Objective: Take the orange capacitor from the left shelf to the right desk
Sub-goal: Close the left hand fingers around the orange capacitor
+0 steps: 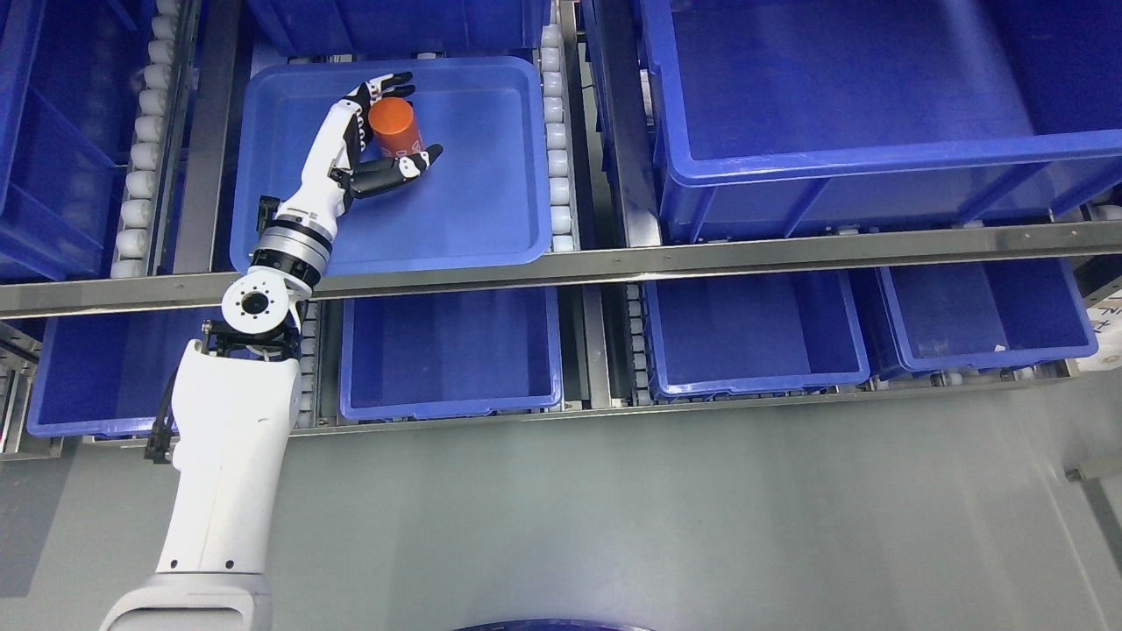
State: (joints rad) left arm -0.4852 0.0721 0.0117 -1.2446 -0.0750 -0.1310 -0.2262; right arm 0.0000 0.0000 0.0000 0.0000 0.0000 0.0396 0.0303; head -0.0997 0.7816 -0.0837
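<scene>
I've got the left hand (372,131) in the blue tray (491,210) on the shelf, fingers (394,171) curled around the orange capacitor (394,127); next I'd judge a clean lift over the rim

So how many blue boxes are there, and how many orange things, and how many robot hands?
Blue boxes: at least 7, some cut off at the edges, like the shallow tray the hand reaches into
Orange things: 1, the orange capacitor
Robot hands: 1, the left hand, fingers curled around the capacitor
Total: at least 9
</scene>
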